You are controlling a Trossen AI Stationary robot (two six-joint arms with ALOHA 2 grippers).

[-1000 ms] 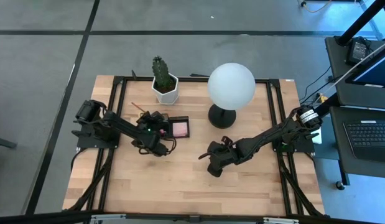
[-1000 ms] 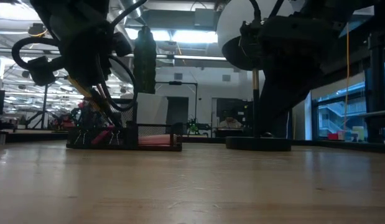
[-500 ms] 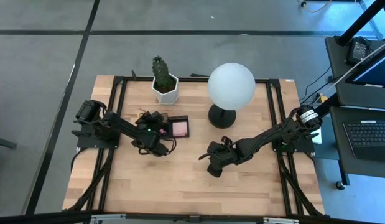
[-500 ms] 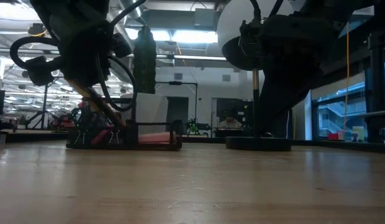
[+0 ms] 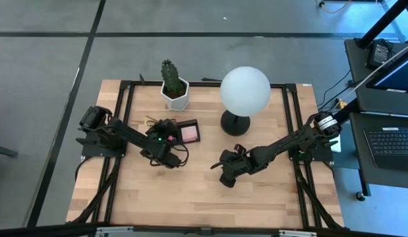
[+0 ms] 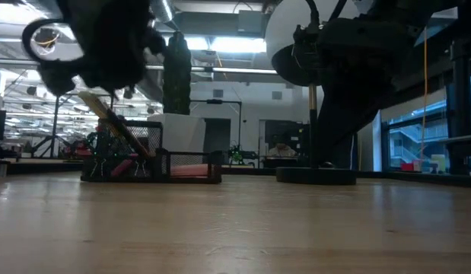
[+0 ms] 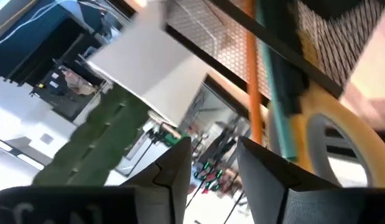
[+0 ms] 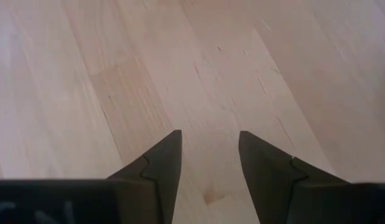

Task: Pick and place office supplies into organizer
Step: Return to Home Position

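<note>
Black wire-mesh organizer sits left of centre on your pale plank table, just nearer than the cactus. Square pink pad lies flat in its right bay. Slim orange pencil leans tilted at the left end, beside the green pen and the yellow-looped scissors. Your left gripper hangs above the organizer's left end, arm bent, fingers apart, holding nothing. Your right gripper sits low over bare wood right of centre, arm stretched out, fingers parted, empty.
</note>
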